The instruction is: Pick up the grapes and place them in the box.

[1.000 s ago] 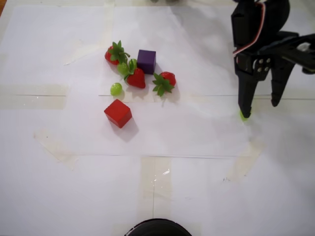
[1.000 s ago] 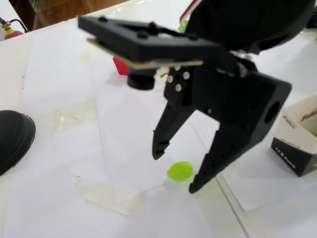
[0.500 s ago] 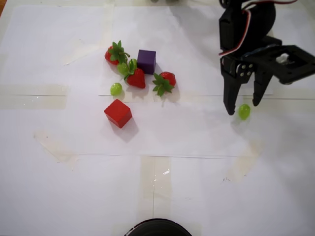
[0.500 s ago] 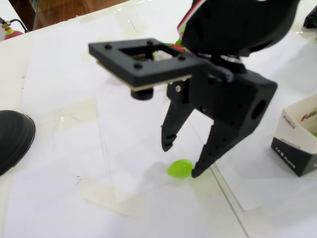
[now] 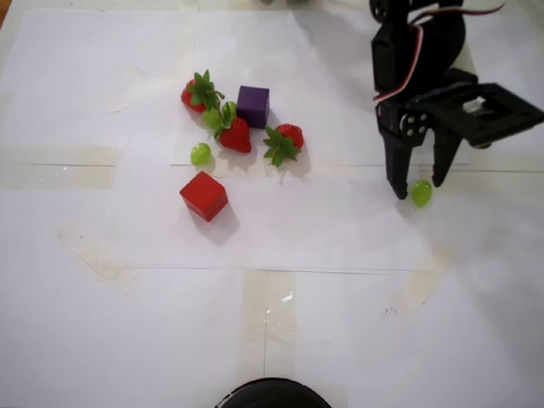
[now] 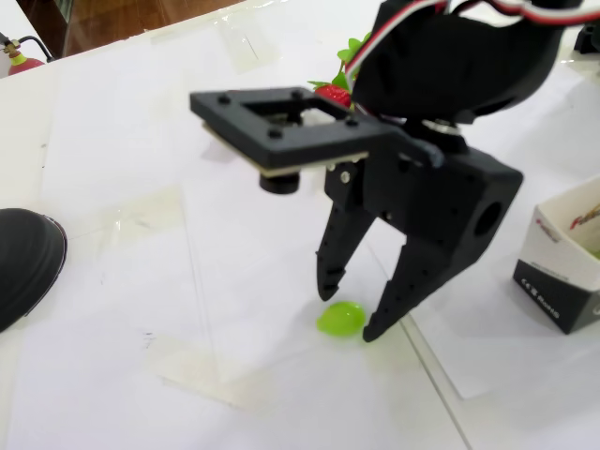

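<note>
One grape (image 5: pixel 422 193) lies on the white table at the right in the overhead view. My black gripper (image 5: pixel 419 187) is open and lowered over it, one fingertip on each side. The fixed view shows the same: the grape (image 6: pixel 338 321) rests on the table between the tips of the gripper (image 6: pixel 347 312), not lifted. Two more grapes lie to the left, one (image 5: pixel 201 154) alone and one (image 5: pixel 212 118) against a strawberry. The white box (image 6: pixel 570 251) stands to the right of the gripper in the fixed view. It is mostly hidden behind the arm in the overhead view.
Three strawberries (image 5: pixel 236 135) cluster with a purple cube (image 5: pixel 253 105) at the upper middle. A red cube (image 5: pixel 204 195) sits below them. A black round object (image 5: pixel 272 396) is at the front edge and shows in the fixed view (image 6: pixel 23 262) at the left.
</note>
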Controlling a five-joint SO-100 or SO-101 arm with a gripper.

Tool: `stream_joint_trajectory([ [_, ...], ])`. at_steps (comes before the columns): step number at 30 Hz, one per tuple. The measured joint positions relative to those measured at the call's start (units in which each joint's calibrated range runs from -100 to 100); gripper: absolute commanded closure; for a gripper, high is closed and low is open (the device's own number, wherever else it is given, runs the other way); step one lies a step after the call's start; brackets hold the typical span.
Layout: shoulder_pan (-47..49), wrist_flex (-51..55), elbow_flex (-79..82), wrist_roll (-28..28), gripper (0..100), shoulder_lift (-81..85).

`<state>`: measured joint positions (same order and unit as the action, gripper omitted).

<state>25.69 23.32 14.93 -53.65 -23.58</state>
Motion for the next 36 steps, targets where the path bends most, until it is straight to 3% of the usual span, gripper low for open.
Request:
stream_joint_trajectory([
  [36,0.3,-3.87,3.35,0.98,95,0.0],
])
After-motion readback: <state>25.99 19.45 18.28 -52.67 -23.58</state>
